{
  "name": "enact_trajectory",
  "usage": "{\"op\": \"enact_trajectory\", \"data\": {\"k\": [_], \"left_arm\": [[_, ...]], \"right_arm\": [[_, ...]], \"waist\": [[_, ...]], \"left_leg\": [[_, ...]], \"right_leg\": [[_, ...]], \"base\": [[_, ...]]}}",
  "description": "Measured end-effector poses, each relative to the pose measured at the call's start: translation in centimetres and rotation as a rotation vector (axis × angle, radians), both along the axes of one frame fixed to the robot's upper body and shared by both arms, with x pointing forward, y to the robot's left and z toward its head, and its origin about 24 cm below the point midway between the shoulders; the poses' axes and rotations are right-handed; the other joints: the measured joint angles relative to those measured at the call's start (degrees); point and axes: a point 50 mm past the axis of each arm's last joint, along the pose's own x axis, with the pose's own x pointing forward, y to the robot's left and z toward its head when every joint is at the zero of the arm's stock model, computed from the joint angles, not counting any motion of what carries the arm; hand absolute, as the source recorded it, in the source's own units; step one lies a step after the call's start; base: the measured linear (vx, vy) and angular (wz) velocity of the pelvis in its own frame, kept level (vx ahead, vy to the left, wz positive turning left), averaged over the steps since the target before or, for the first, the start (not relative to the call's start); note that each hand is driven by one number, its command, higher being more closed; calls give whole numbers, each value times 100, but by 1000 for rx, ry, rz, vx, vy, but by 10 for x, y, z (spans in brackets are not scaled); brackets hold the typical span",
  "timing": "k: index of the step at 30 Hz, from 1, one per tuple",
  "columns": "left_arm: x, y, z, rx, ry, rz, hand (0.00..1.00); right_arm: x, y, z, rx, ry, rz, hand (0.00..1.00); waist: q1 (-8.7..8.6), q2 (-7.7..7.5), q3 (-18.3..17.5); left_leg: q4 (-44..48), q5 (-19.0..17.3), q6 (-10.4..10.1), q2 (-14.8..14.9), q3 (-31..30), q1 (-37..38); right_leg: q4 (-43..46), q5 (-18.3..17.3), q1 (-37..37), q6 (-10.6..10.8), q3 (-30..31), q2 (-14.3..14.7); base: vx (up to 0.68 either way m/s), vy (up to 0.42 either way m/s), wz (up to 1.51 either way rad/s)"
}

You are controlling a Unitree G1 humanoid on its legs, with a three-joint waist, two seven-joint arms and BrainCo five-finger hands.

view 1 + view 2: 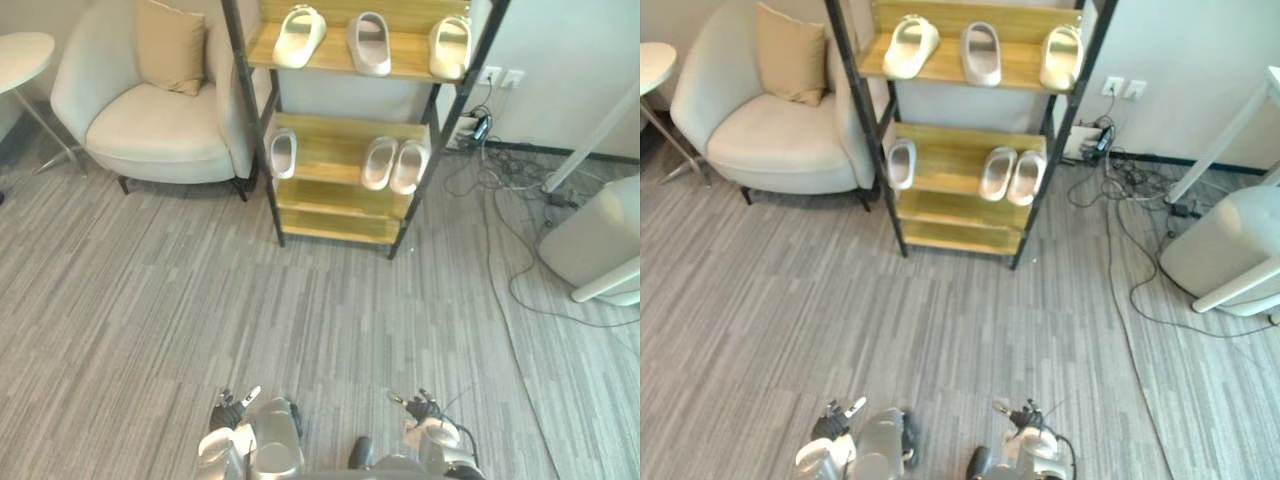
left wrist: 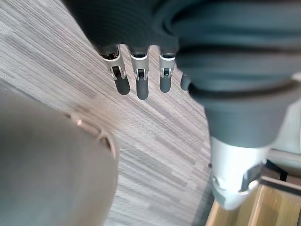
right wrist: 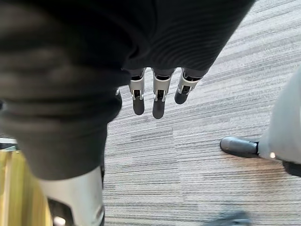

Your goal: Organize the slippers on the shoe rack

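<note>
The shoe rack has a black frame and wooden shelves and stands against the far wall. Its upper shelf carries a cream slipper, a greyish slipper and another cream slipper. On the middle shelf a single pale slipper lies at the left, and a pair lies side by side at the right. The lowest shelf is bare. My left hand and right hand hang low near my body, far from the rack. Both are open with fingers straight over the carpet, holding nothing.
A light armchair with a beige cushion stands left of the rack, and a round white side table is further left. Cables trail over the floor to the right, beside a white bin-like object. Grey striped carpet lies between me and the rack.
</note>
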Motion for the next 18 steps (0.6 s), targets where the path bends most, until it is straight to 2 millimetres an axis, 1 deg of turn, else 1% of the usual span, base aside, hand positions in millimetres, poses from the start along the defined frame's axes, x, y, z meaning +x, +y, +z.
{"op": "enact_trajectory", "data": {"k": [1, 2, 3, 4, 5, 7, 8, 9, 10, 11, 12, 13, 14, 15, 16, 17, 18], "left_arm": [[1, 4, 1, 9, -2, 1, 0], [2, 6, 1, 14, -5, -1, 0], [3, 7, 2, 18, -6, -5, 0], [3, 6, 2, 19, -2, -13, 0], [3, 5, 1, 26, 7, -44, 0], [3, 5, 0, 38, 22, -91, 0], [1, 6, -2, 49, 43, -121, 0], [-1, 7, -3, 50, 53, -123, 0], [-1, 8, -3, 52, 54, -122, 0], [-3, 8, -4, 51, 65, -122, 0], [-4, 7, -4, 49, 68, -122, 0], [-4, 7, -5, 47, 71, -124, 0], [-5, 7, -5, 47, 75, -124, 0], [-7, 7, -6, 48, 81, -122, 0], [-12, 9, -7, 49, 91, -118, 0], [-13, 13, -7, 58, 94, -112, 0], [-19, 5, -11, 30, 115, -97, 0]], "right_arm": [[-3, 7, -1, 15, 8, 16, 0], [-2, 7, -1, 15, 5, 24, 0], [-1, 9, 0, 18, 0, 22, 0], [-1, 7, 0, 17, -2, 16, 0], [-1, 5, 0, 12, -6, 15, 0], [-6, 4, -1, 13, -3, 16, 0], [-9, 4, -2, 14, 6, 14, 0], [-13, 3, -3, 12, 11, 11, 0], [-12, 2, -2, 9, 6, 10, 0], [-12, 0, -3, 5, 8, 6, 0], [-11, -1, -3, 2, 8, 7, 0], [-9, -2, -1, -1, -1, 9, 0], [-5, -3, 0, -3, -8, 11, 0], [-2, -4, 1, -7, -15, 12, 0], [-6, -5, -1, -8, -2, 12, 0], [-9, -4, -2, -4, 11, 12, 0], [-4, -12, 0, -24, 0, 15, 0]], "waist": [[-10, -161, -50], [28, -234, -61], [83, -270, -75], [91, -274, -78], [82, -273, -78], [51, -306, -86], [-51, -280, -77], [-114, -270, -75], [-138, -288, -77], [-172, -296, -69], [-209, -274, -62], [-257, -245, -48], [-309, -240, -40], [-351, -242, -36], [-358, -272, -43], [-365, -384, -82], [-340, -97, -143]], "left_leg": [[71, -219, 56, -94, 64, 13], [204, -403, 83, -146, 106, 36], [316, -598, 122, -213, 147, 154], [326, -707, 142, -242, 178, 267], [301, -976, 108, -306, 190, 541], [300, -1355, 36, -439, 139, 958], [300, -1469, 54, -471, 52, 1246], [258, -1554, 54, -468, 0, 1498], [191, -1591, 54, -464, -21, 1668], [21, -1615, 37, -428, -91, 1940], [-109, -1614, 35, -376, -163, 2108], [-221, -1611, 29, -330, -238, 2243], [-342, -1607, 23, -302, -319, 2364], [-485, -1615, -104, -289, -378, 2536], [-562, -1674, -253, -339, -454, 2678], [-593, -1748, -372, -440, -599, 2838], [-604, -1794, -479, -191, -707, 2971]], "right_leg": [[57, -3, -7, 35, -35, -152], [197, -18, -10, 59, -49, -249], [585, -68, -55, 138, -60, -395], [942, -108, -135, 204, -46, -469], [1988, -153, -402, 277, -9, -667], [4117, 82, -1229, 266, 170, -1092], [4977, 57, -1581, 256, 150, -1193], [5195, -45, -1813, 151, -2, -1219], [5145, -168, -1967, 80, -156, -1216], [4663, -383, -2141, -51, -483, -1160], [4049, -425, -2242, -84, -700, -1019], [3390, -370, -2351, -128, -794, -855], [2678, -171, -2461, -185, -793, -687], [1801, 291, -2497, -219, -751, -495], [1290, 832, -2476, -293, -631, -386], [1132, 1478, -2491, -620, -421, -372], [1446, 1289, -2481, -751, -496, -203]], "base": [[527, 198, -6], [473, 168, -9], [458, 164, -9], [420, 161, -10], [384, 151, -11], [451, 131, 7], [403, 62, 38], [344, 24, 41], [447, -19, 36], [443, -41, 35], [538, -80, 47], [459, -107, 49], [572, -162, 62], [475, -160, 61], [495, -207, 59], [401, -168, 35], [580, -222, 33]]}}
